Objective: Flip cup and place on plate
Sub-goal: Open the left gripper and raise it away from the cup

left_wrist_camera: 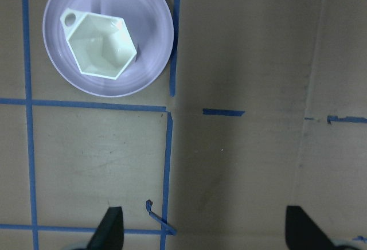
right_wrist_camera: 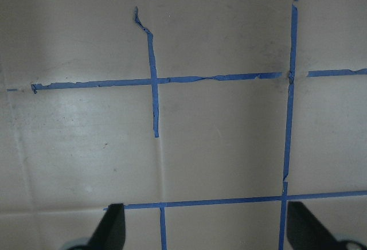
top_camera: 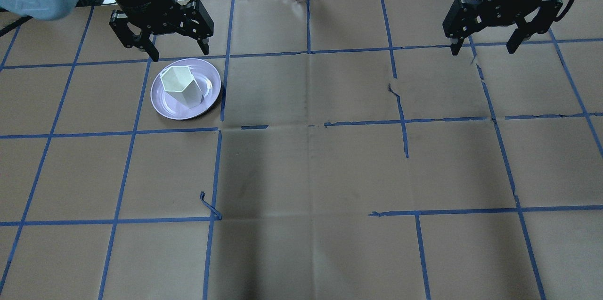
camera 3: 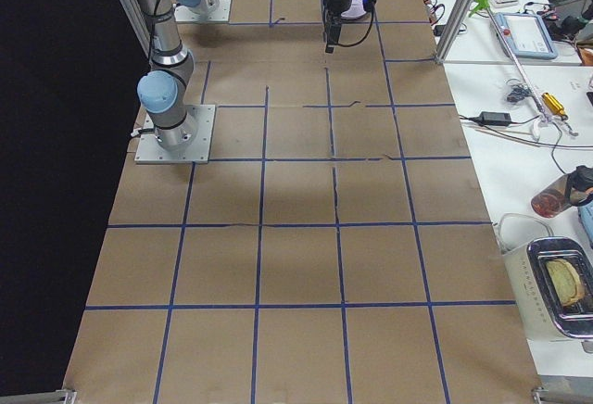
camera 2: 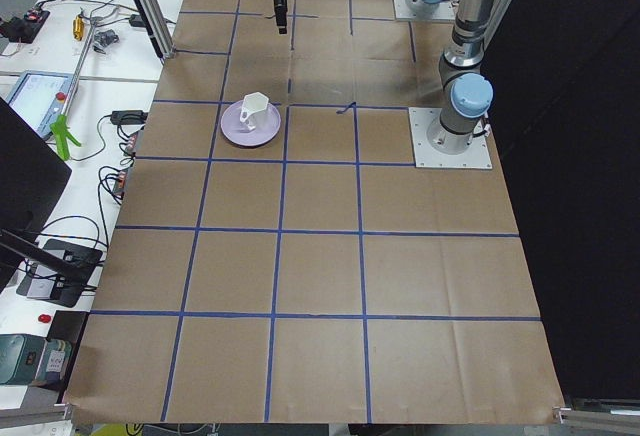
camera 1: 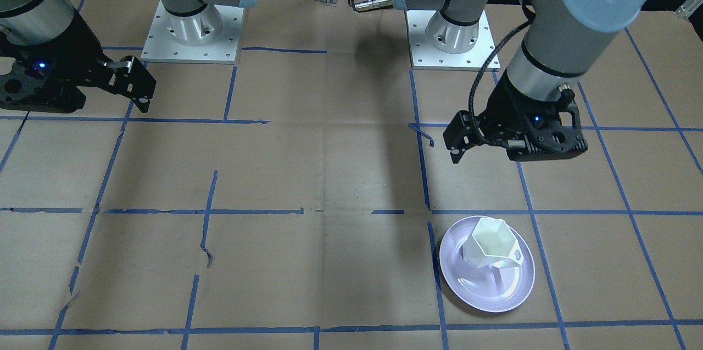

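Observation:
The white faceted cup (camera 1: 489, 243) stands upright, open hexagonal rim up, on the pale lavender plate (camera 1: 483, 300). The cup (top_camera: 181, 85) and plate (top_camera: 162, 107) lie at the overhead view's left, and both show in the left wrist view, cup (left_wrist_camera: 100, 46) on plate (left_wrist_camera: 149, 9). My left gripper (top_camera: 179, 52) is open and empty, raised above the table on the robot's side of the plate, apart from the cup. It also shows in the front view (camera 1: 458, 144). My right gripper (top_camera: 482, 48) is open and empty, far off on the other side.
Brown paper with a blue tape grid covers the table. The two arm bases (camera 1: 192, 26) (camera 1: 450, 31) stand at the robot's edge. A loose curl of tape (top_camera: 209, 206) sticks up near the middle. A bench with cables and devices (camera 2: 60, 126) runs along the table's side opposite the arm bases.

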`<state>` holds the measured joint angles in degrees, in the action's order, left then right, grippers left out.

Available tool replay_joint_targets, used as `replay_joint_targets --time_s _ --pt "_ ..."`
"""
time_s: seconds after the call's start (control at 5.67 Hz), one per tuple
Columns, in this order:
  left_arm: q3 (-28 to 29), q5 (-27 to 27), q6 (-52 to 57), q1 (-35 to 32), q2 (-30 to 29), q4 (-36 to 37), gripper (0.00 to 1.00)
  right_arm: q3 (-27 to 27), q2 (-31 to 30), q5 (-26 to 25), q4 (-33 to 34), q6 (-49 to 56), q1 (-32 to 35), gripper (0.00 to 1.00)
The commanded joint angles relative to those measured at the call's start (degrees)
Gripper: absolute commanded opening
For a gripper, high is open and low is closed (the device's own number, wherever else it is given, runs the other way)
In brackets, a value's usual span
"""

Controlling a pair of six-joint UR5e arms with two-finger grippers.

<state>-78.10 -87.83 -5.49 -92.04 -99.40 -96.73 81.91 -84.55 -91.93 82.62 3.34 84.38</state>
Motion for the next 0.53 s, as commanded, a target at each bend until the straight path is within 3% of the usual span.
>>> replay_joint_targets --time_s 0.0,0.35 --pt "1.90 -0.59 0.21 -0.68 0.08 -4.69 0.99 0.00 0.00 0.00 0.00 0.00 0.00 1.00" --pt "1.28 -2.01 0.57 -0.68 0.70 -4.61 0.99 0.00 0.00 0.00 0.00 0.00 0.00 1.00"
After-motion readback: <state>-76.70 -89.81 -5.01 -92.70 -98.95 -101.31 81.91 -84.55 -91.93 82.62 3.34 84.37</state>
